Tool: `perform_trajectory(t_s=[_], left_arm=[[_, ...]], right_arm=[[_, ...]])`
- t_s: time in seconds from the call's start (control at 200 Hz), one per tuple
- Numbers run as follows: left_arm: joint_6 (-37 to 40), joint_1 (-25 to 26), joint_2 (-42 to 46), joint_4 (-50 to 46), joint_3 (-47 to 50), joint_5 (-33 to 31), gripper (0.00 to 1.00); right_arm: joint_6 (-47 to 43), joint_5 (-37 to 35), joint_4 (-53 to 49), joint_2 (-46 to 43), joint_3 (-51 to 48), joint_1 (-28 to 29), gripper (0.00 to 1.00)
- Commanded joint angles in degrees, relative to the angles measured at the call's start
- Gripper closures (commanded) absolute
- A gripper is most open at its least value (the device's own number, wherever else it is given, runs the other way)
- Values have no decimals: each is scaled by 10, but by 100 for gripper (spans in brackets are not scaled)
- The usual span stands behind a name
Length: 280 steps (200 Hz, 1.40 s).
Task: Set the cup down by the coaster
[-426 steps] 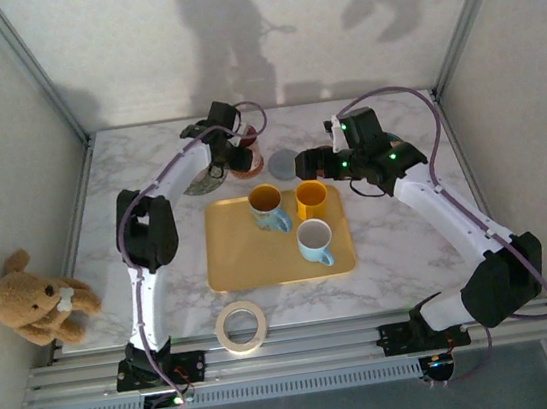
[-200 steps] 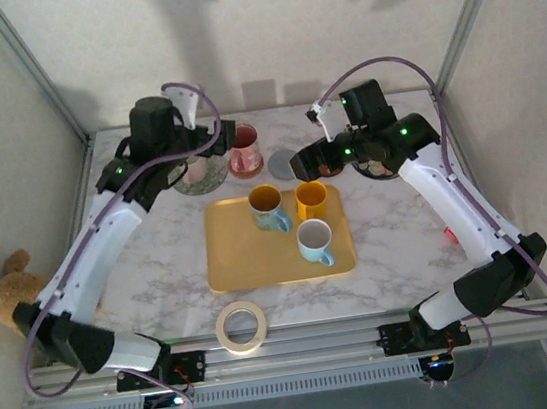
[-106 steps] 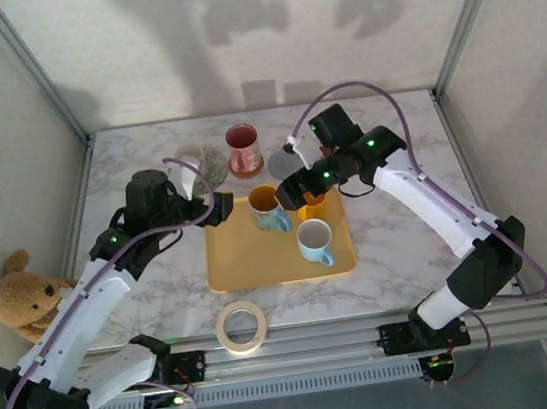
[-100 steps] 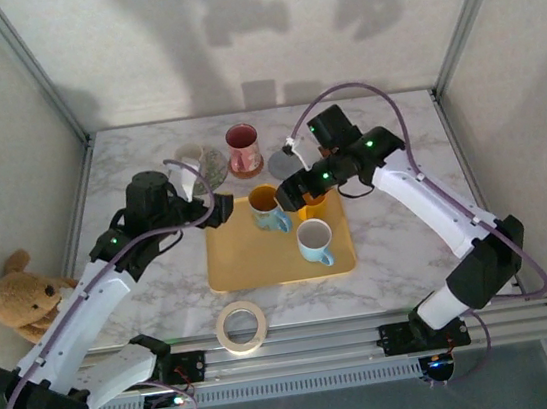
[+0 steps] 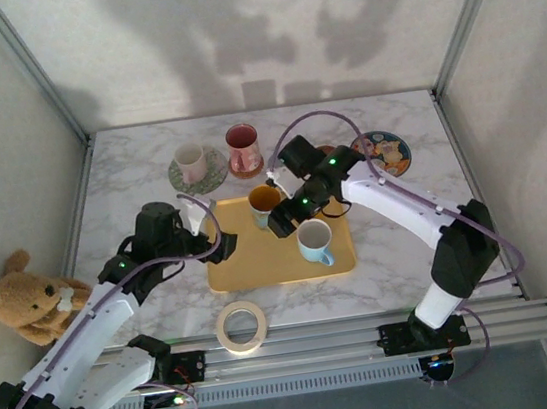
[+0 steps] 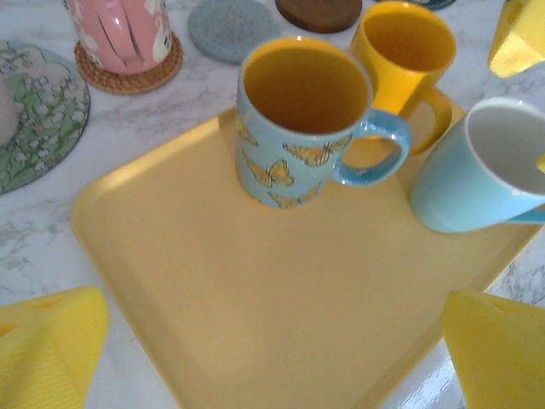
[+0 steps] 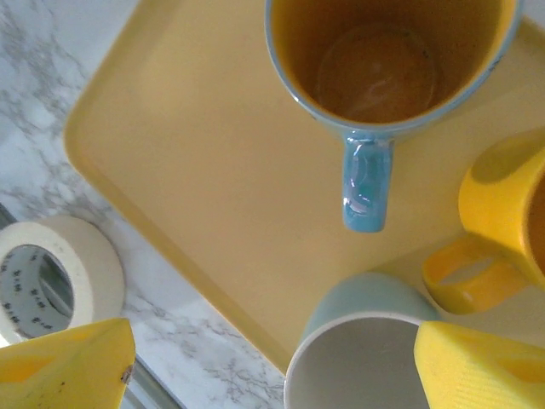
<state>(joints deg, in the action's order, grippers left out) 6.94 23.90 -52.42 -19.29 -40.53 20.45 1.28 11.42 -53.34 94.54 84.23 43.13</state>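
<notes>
The right gripper (image 5: 284, 220) hangs low over the yellow tray (image 5: 246, 267) at the middle of the bench (image 5: 400, 248), its jaws spread wide and holding nothing. Three cups crowd the half of the tray towards the bench's far edge and right edge. From the right wrist view, the butterfly cup (image 7: 375, 72) stands upright just ahead of the gripper, its blue handle pointing straight back at the gap between the pads (image 7: 64, 362), while the light-blue cup (image 7: 358, 349) sits lower, between them, and the yellow cup (image 7: 502, 196) lies off to one side. Which cup is meant cannot be told for certain. The butterfly cup looks likeliest, its handle lined up with the gripper's reach. The left gripper (image 5: 217, 246), also wide open and empty, waits at the tray's left edge, well short of the cups, so the right arm is plainly the nearer. The free coasters, a grey coaster (image 6: 232, 27) and a brown coaster (image 6: 319, 10), lie beyond the tray towards the bench's far edge. A lifted cup would have to travel away from the arms' bases to land beside one.
</notes>
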Motion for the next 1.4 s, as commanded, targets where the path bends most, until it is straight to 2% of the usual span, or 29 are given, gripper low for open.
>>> perform_trajectory(t_s=[0.0,0.275,0.441,0.886,1.176,1.307,1.397], left_arm=[[16,-5,18,27,19,14,0],[45,-28,50,16,47,37,0],[51,-55,59,10,50,96,0],[77,-78,38,22,50,100,0],[80,-93,22,30,53,129,0],[80,-95,21,35,51,130,0],[80,-95,20,36,54,132,0]], right_arm=[[3,-27,-2,26,18,13,15],[5,-73,-11,96,58,25,20],[12,-104,-35,131,93,25,23],[8,-106,-15,184,111,25,29],[20,-98,4,202,113,26,34],[24,-95,2,212,118,26,40],[28,-97,4,214,117,26,41]])
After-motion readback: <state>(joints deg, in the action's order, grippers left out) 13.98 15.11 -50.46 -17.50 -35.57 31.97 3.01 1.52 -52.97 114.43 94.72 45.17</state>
